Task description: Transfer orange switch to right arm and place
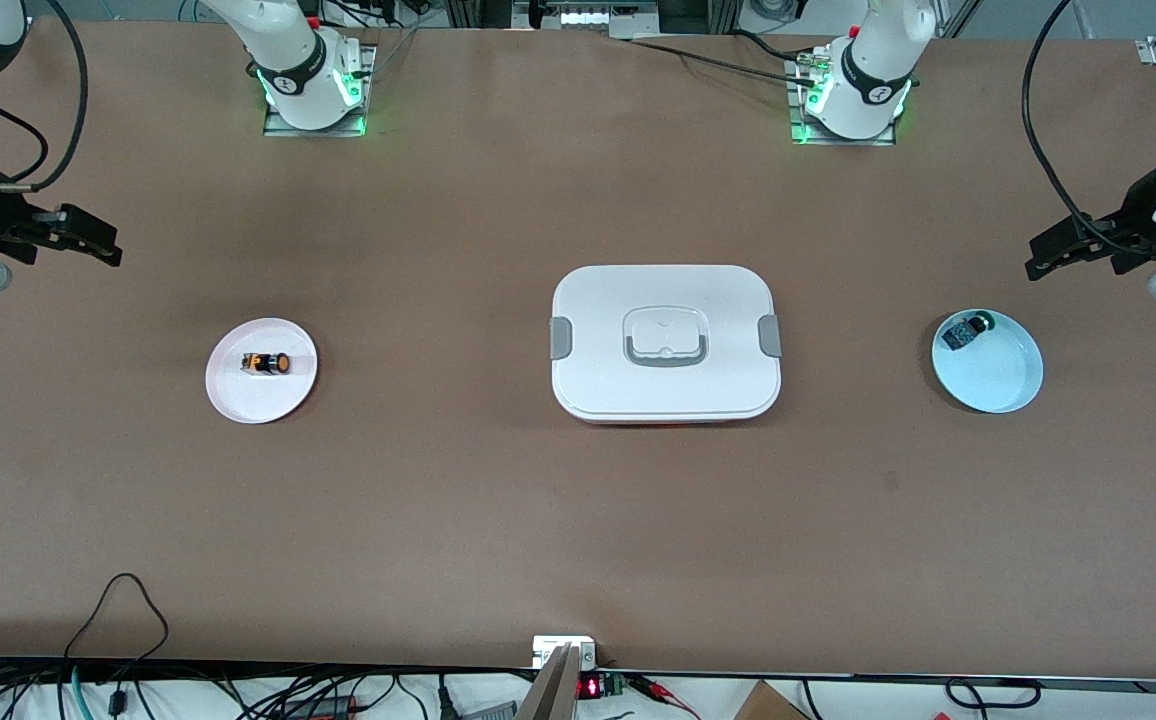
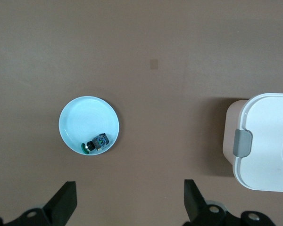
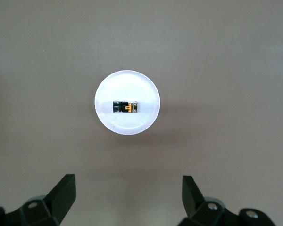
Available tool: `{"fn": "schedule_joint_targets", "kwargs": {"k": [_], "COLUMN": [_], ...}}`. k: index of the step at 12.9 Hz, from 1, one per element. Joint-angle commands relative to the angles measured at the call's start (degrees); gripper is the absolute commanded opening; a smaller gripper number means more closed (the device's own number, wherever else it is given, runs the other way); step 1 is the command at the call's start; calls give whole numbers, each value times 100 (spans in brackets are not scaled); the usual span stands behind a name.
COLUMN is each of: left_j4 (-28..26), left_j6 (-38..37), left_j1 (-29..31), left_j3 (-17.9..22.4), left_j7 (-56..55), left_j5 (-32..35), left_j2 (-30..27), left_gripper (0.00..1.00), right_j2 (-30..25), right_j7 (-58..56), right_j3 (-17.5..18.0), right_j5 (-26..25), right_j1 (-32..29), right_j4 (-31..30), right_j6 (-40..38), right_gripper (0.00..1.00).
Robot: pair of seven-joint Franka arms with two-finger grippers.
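Two small round glossy plates, one switch on each. The stubby black push-button orange switch lies on its side on the white round plate, out ahead of the right gripper and centred on the gap between its jaws, which are spread wide and hold nothing. The black switch with green cap sits at the rim of the pale blue round plate, ahead of the left gripper, whose jaws are likewise wide and empty. Both arms wait over the matte brown table ends. One white rounded-rectangle plastic lidded box sits between the plates.
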Motion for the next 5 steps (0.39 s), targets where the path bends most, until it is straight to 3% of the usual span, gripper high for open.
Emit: {"fn": "schedule_joint_targets", "kwargs": {"k": [1,5], "left_j4": [194,220], "left_j6": [-121,-121], "left_j1": [36,36], "left_j3": [-16,10], "left_j7": [-4,-13], "left_j5": [-58,-76], "left_j2": [91,91], "left_gripper": [100,100], "right_j2": [-212,-212], "right_j7": [-21,-21], "right_j3": [4,-14], "right_j5": [-30,48], "right_j1": [-16,-42], "right_j4": [-197,-179], "right_j6": [62,62], "right_gripper": [100,100]}}
